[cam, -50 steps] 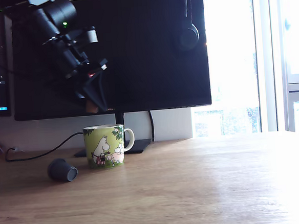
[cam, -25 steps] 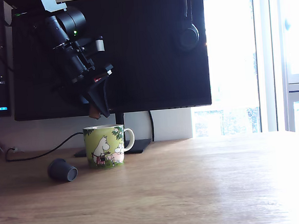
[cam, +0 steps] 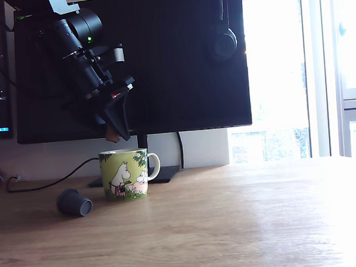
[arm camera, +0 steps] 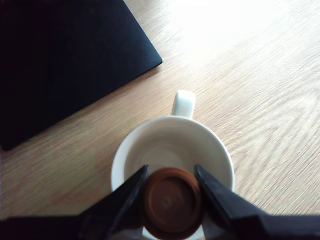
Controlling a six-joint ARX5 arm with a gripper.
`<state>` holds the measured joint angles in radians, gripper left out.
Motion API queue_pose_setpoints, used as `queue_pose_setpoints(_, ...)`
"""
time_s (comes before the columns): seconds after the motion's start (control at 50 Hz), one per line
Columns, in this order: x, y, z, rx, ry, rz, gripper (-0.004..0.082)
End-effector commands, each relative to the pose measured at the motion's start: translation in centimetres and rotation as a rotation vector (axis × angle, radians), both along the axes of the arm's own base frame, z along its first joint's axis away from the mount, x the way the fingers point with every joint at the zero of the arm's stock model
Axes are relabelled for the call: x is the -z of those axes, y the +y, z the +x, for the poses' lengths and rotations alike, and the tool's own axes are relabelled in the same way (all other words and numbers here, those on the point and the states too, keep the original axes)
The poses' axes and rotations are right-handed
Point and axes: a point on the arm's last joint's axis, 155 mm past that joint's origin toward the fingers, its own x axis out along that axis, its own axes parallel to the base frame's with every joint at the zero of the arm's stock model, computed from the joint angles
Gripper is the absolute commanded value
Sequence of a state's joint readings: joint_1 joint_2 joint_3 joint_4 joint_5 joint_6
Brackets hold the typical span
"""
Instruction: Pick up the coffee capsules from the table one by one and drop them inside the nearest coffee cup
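Note:
My gripper [cam: 112, 133] hangs just above the light-green coffee cup [cam: 124, 174] and is shut on a brown-orange coffee capsule [arm camera: 172, 202]. In the wrist view the capsule sits between the two dark fingers, directly over the cup's white inside [arm camera: 172, 150], with the white handle [arm camera: 183, 103] on the far side. A second, dark grey coffee capsule [cam: 74, 202] lies on its side on the wooden table [cam: 233, 227], to the exterior view's left of the cup.
A large black monitor [cam: 179, 60] stands behind the cup, its flat black base [arm camera: 65, 65] close beside it. A cable [cam: 47, 182] runs along the table at the back left. Headphones [cam: 223, 41] hang at the monitor's top. Bright window at the exterior view's right.
The arm moved only slightly down with the brown-orange capsule, staying over the cup. In the last half second it stayed almost still.

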<state>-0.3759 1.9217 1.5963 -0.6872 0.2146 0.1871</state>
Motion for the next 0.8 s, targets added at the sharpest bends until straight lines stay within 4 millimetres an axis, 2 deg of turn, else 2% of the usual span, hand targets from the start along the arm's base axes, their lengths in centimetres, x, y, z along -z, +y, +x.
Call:
queue_pose_setpoints(0.0, 0.58, -0.07, 0.25, 0.003, 0.005, 0.003, 0.0200)
queue_pose_setpoints(0.1, 0.48, -0.13, 0.41, 0.003, -0.002, 0.000, 0.0204)
queue_pose_setpoints(0.14, 0.38, -0.19, 0.56, 0.003, -0.009, -0.002, 0.0246)
queue_pose_setpoints(0.18, 0.32, -0.23, 0.63, 0.004, -0.013, -0.005, 0.0369)
queue_pose_setpoints(0.26, 0.31, -0.11, 0.76, -0.017, -0.011, -0.006, 0.0746)
queue_pose_setpoints(0.28, 0.34, 0.01, 0.82, -0.021, -0.012, -0.001, 0.0797)
queue_pose_setpoints(0.34, 0.37, 0.03, 0.78, -0.024, -0.010, -0.001, 0.0774)
queue_pose_setpoints(0.78, 0.08, -0.08, 0.99, -0.006, -0.030, 0.002, 0.0759)
